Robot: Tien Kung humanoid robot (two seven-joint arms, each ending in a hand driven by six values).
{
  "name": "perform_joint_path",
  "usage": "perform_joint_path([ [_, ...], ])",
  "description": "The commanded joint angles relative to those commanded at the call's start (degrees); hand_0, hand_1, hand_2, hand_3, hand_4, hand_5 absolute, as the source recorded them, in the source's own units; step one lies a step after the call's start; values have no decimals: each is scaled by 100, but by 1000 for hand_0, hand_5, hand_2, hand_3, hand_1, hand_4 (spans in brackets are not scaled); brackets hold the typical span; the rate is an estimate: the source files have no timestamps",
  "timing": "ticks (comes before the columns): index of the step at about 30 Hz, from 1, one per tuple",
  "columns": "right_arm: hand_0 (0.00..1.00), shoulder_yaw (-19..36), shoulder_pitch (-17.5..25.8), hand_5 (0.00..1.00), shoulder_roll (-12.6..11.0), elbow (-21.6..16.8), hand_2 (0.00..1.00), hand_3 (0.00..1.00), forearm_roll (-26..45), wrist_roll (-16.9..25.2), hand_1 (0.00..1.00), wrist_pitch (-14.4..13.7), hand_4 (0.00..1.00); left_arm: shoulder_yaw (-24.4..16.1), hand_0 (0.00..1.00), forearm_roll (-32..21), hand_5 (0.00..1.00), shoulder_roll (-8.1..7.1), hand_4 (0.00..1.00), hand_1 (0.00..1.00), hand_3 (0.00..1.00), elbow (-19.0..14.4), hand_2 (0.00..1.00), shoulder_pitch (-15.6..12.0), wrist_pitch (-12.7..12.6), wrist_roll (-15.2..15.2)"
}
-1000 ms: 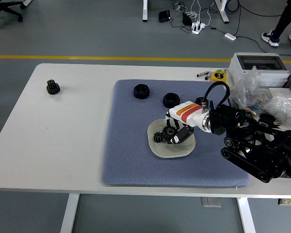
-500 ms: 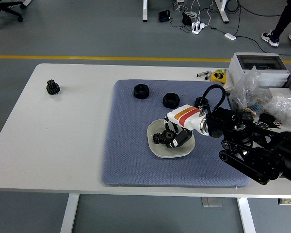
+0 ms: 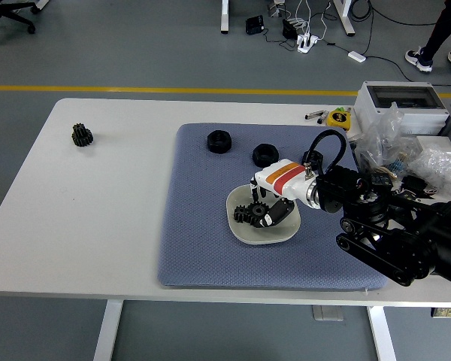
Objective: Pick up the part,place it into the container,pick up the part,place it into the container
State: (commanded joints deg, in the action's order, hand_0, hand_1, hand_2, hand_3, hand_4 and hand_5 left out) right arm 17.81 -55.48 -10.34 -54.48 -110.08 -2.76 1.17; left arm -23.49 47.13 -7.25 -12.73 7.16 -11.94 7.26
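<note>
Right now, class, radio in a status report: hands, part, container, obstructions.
Right hand over white bowl, fingers around a black gear. Left hand not visible. Three black rings wait on mat; nothing blocking.

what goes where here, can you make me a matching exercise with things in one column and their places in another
Things:
1. gear
2. white dish
3. ring part
4. junction box

Places:
A. far right corner of the table
B. far edge of the blue mat
C. bare table, far left
D. middle of the mat, under the right hand

Pairs: 1-C, 2-D, 3-B, 4-A
</note>
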Motion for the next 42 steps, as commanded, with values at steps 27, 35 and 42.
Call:
perform_joint_path([
  [27,151,1816,412,447,-1033,-2201,594,595,-228,-409,425,-224,998,-46,651,76,492,9,592,646,554,11,620,-81,17,11],
  [35,149,2228,962,418,-1540,-2278,431,434,1130,-277,333,-1644,856,-74,653,106,492,21,592,644,553,24,617,-117,9,7],
  [42,73,2386,1450,308,-1698,-1822,256,277,2723,30,156,-3141,867,-53,651,81,493,43,592,644,553,20,620,-104,13,-2],
])
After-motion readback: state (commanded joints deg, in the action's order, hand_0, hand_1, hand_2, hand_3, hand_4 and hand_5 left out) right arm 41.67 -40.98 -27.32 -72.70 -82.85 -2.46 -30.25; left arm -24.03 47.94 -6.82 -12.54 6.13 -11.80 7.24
